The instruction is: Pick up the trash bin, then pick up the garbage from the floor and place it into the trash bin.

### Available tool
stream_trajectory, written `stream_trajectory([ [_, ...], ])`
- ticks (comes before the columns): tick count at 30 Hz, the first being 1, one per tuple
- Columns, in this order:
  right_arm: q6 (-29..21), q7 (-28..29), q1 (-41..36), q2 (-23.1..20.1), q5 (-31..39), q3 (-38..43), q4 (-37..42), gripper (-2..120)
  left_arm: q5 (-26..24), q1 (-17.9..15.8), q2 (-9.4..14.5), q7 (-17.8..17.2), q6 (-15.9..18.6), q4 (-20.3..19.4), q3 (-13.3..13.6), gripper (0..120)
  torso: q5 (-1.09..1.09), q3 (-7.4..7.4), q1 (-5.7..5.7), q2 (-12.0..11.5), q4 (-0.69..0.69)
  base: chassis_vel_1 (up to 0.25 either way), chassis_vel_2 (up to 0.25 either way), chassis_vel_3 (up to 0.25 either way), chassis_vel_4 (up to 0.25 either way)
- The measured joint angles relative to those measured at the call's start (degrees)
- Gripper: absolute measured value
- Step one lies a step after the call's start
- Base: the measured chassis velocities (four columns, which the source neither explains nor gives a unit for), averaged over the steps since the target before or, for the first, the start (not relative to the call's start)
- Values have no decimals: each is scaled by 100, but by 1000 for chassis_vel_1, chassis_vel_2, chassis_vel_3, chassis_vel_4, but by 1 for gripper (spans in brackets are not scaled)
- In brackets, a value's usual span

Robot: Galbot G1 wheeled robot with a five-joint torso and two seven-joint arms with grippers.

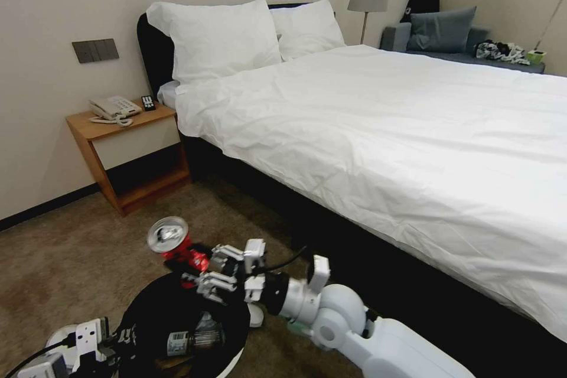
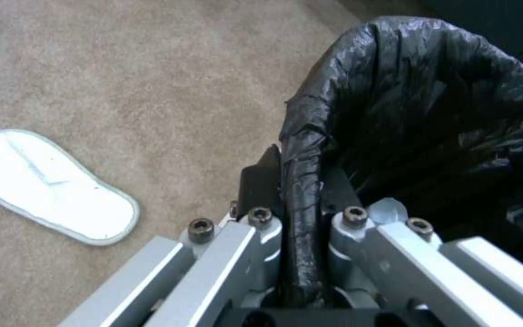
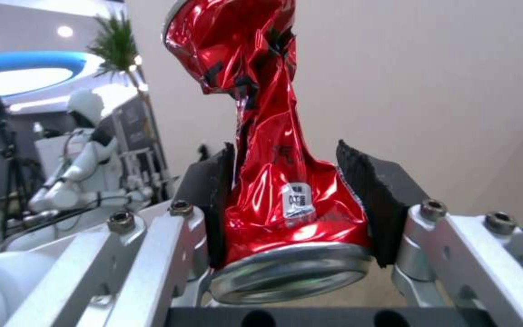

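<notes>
Head view: left gripper (image 1: 112, 339) clamped on trash bin (image 1: 177, 313) rim, bin held. Right gripper (image 1: 204, 269) grips crushed red can (image 1: 174, 239) just above bin mouth, not released. Bottle (image 1: 192, 339) already inside; slipper (image 2: 50, 186) remains on carpet (image 2: 152, 68).

Crushed red can (image 3: 279, 181), clamped between right pincer (image 3: 298, 204) pads

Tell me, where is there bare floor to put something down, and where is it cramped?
Open carpet lies between the nightstand and the trash bin. It is crowded at the bin: the left gripper clamps its rim, the right gripper holds the red can above it, and a white slipper lies alongside.
</notes>
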Motion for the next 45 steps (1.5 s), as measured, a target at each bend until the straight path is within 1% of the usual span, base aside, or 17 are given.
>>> stream_trajectory([
  [7, -88, 198, 28, -118, -147, -289, -191, 42, -6, -15, 7, 0, 13, -6, 1, 4, 0, 0, 0, 0, -1, 0, 0, 0, 0],
  [26, -213, 550, -16, -147, -527, -354, -457, 42, -28, -22, 22, 0, 23, -12, 7, 4, 1, 0, 0, 0, -1, 0, 0, 0, 0],
  [27, -212, 568, -18, -135, -540, -356, -467, 44, -29, -21, 22, 0, 23, -13, 7, 4, 0, 0, 0, 0, -1, 0, 0, 0, 0],
  [28, -204, 571, -19, -124, -544, -358, -473, 52, -30, -21, 22, 0, 23, -13, 7, 4, 0, 0, 0, 0, -1, 0, 0, 0, 0],
  [29, -200, 571, -20, -120, -545, -360, -474, 55, -31, -21, 21, 0, 23, -13, 7, 4, 0, 0, 0, 0, -1, 0, 0, 0, 0],
  [30, -200, 571, -20, -120, -545, -360, -474, 55, -31, -21, 21, 0, 23, -13, 7, 4, 0, 0, 0, 0, -1, 0, 0, 0, 0],
  [32, -194, 570, -20, -115, -547, -365, -475, 62, -31, -20, 21, 0, 23, -14, 7, 4, 0, 0, 0, 0, -1, 0, 0, 0, 0],
  [33, -194, 570, -20, -115, -547, -365, -475, 62, -31, -20, 21, 0, 23, -14, 7, 4, 0, 0, 0, 0, -1, 0, 0, 0, 0],
  [34, -190, 569, -20, -115, -545, -367, -475, 72, -32, -20, 20, 0, 23, -14, 7, 4, 0, 0, 0, 0, -1, 0, 0, 0, 0],
  [35, -190, 569, -20, -115, -545, -367, -475, 72, -32, -20, 20, 0, 23, -14, 7, 4, 0, 0, 0, 0, -1, 0, 0, 0, 0],
  [36, -179, 559, -20, -118, -538, -369, -469, 81, -31, -19, 15, 0, 23, -19, 7, 4, 0, 0, 0, 0, -1, 0, 0, 0, 0],
  [37, -179, 559, -20, -118, -538, -369, -469, 81, -31, -19, 15, 0, 23, -19, 7, 4, 0, 0, 0, 0, -1, 0, 0, 0, 0],
  [38, -176, 551, -24, -123, -530, -369, -456, 84, -31, -19, 12, 0, 23, -20, 9, 4, 0, 0, 0, 0, -1, 0, 0, 0, 0],
  [39, -154, 527, -38, -133, -523, -370, -432, 90, -31, -18, 7, 0, 23, -20, 13, 4, 0, 0, 0, 0, -1, 0, 0, 0, 0],
  [40, -154, 527, -38, -133, -523, -370, -432, 90, -31, -18, 7, 0, 23, -20, 13, 4, 0, 0, 0, 0, -1, 0, 0, 0, 0],
  [42, -120, 490, -49, -143, -523, -367, -407, 98, -28, -19, 1, 0, 24, -21, 19, 4, 0, 0, 0, 0, -1, 0, 0, 0, 0],
  [45, -67, 442, -51, -142, -523, -346, -369, 100, -24, -19, 0, -1, 23, -20, 21, 4, 0, 0, 0, 0, -1, 0, 0, 0, 0],
])
